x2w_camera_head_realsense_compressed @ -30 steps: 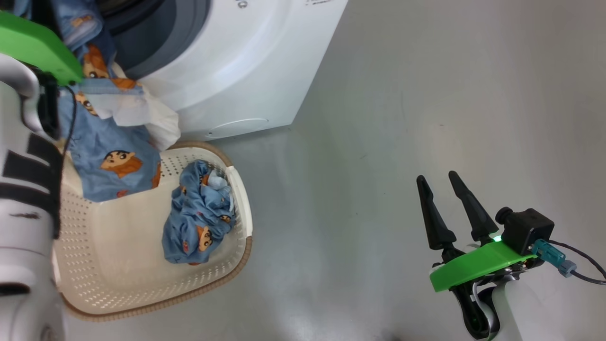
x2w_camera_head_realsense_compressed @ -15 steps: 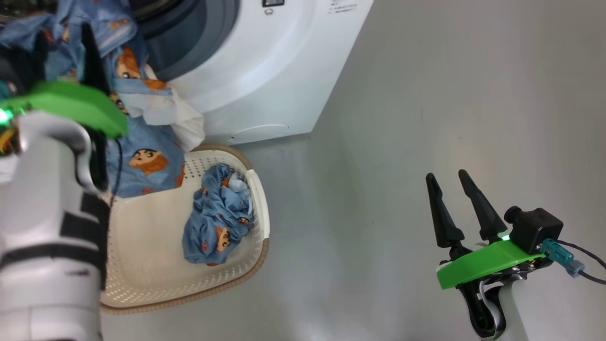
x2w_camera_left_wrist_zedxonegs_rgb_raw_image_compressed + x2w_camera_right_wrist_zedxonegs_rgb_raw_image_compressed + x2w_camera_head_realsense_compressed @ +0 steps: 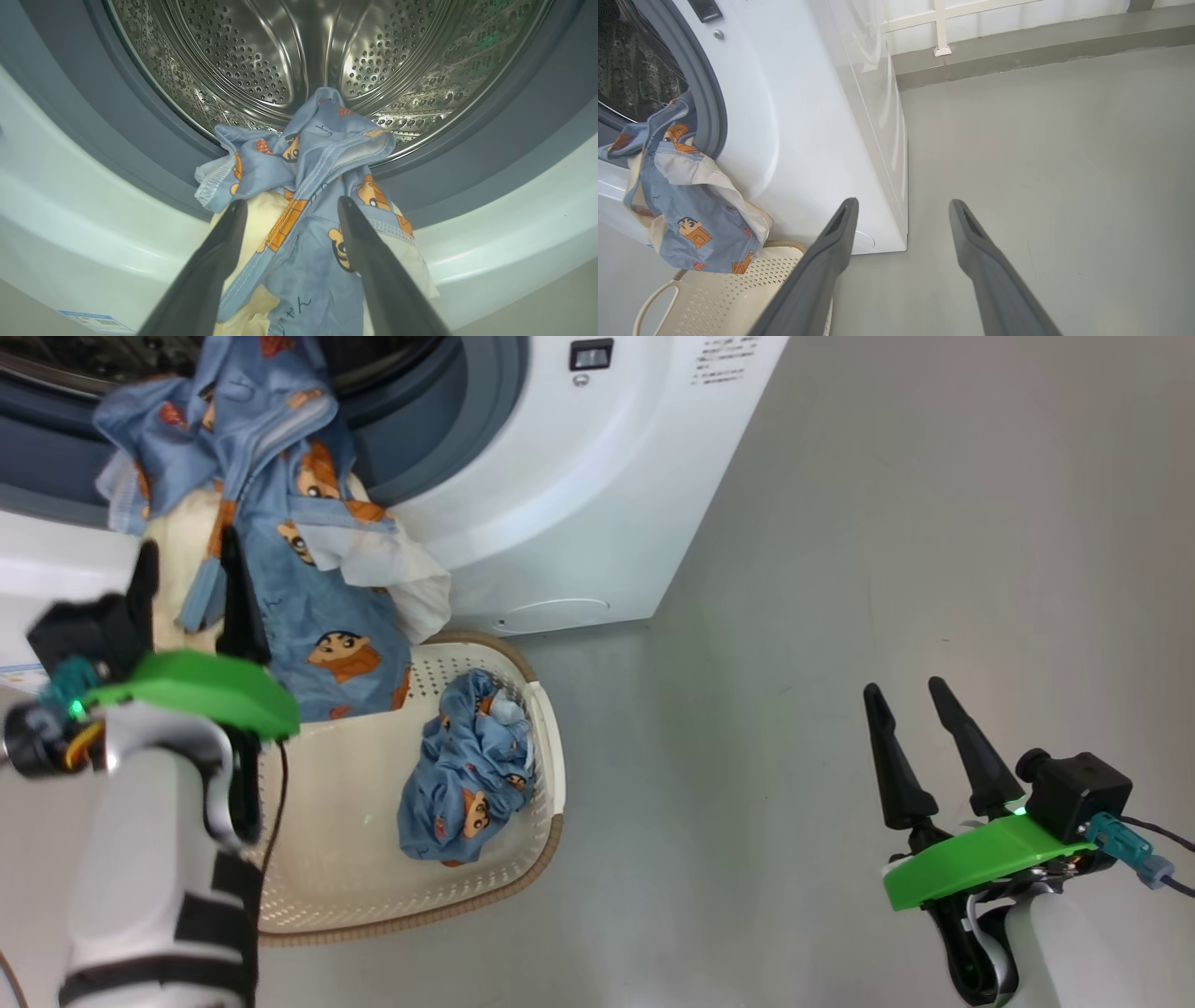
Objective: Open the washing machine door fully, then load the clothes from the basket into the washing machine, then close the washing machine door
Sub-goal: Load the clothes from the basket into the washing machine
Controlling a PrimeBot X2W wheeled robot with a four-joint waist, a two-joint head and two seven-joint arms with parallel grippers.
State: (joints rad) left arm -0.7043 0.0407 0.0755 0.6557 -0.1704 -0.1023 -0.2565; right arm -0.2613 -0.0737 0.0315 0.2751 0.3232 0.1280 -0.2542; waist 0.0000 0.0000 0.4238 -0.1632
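- Washer (image 3: 579, 495): we found its drum mouth uncovered.
- Clothes (image 3: 317, 607): one blue and cream bunch hung over the mouth's lower lip, down towards the basket (image 3: 553, 747). A second blue bundle (image 3: 467, 775) lay inside the basket.
- Left claw (image 3: 187, 549): wide, with fingers either side of the hanging bunch, not pinching it.
- Right claw (image 3: 906, 689): wide and empty, above the floor (image 3: 794, 616), well apart from the basket.

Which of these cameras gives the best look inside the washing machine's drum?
The left wrist view: it looks straight into the drum, its holes sharp and well lit. The head view catches a thin strip at its top edge; the right wrist view, a dark slice at upper left.
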